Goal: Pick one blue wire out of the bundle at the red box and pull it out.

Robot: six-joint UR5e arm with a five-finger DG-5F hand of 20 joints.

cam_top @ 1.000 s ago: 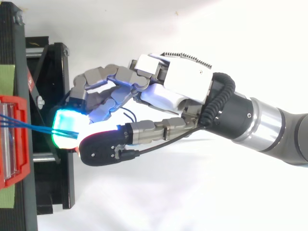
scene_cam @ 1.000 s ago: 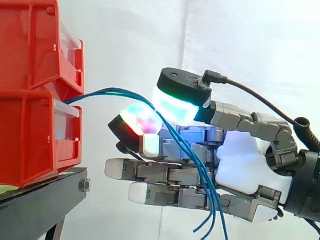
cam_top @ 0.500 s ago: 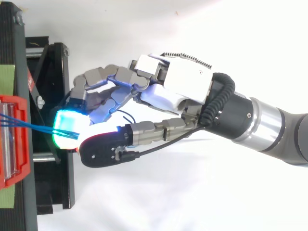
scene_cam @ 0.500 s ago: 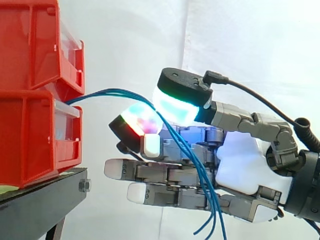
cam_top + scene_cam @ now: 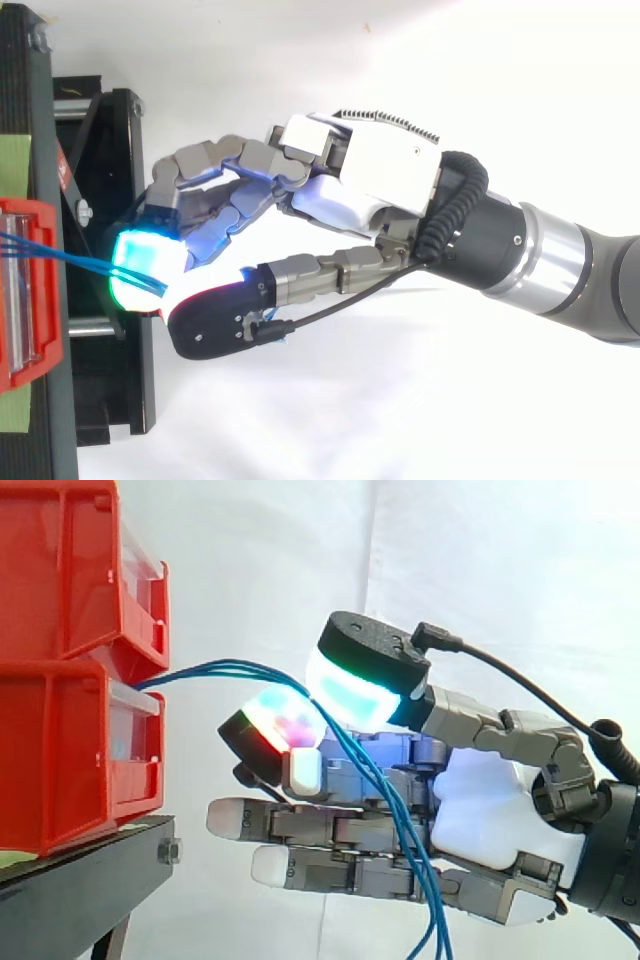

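- Thumb pad (image 5: 360, 685) has tipped up a touch since half a second back. From above it has swung slightly off the curled finger beside it. The loose wire tails below the palm have drawn closer together. The arm sits much where it was.
- Progress: the blue wires (image 5: 235, 664) are not out. The strands leave the red box (image 5: 60, 750) at the gap between its upper and lower bins. They arch across open air to the fingertips, then hang down across the palm side of the hand (image 5: 480, 820).
- Stage, as I judge it: a grip is on, possibly being adjusted. Singling out one strand and the pull itself are both left.
- Pinch: the thumb pad is on top. One curled finger's red-and-cyan pad (image 5: 280, 720) sits just under it, on the box side. The two pads are near touching, with the wires running between them.
- Several strands pass through that pinch. How many are truly caught, and how firmly, cannot be told.
- The other fingers (image 5: 330, 830) lie straight below the pinch, pointing at the box. Their white tips stop short of the black stand (image 5: 90, 880).
- From above, the wires (image 5: 70, 262) run from the box across the top of the cyan-green pad to the thumb pad.
- Risk: a pull now may drag the whole bundle.
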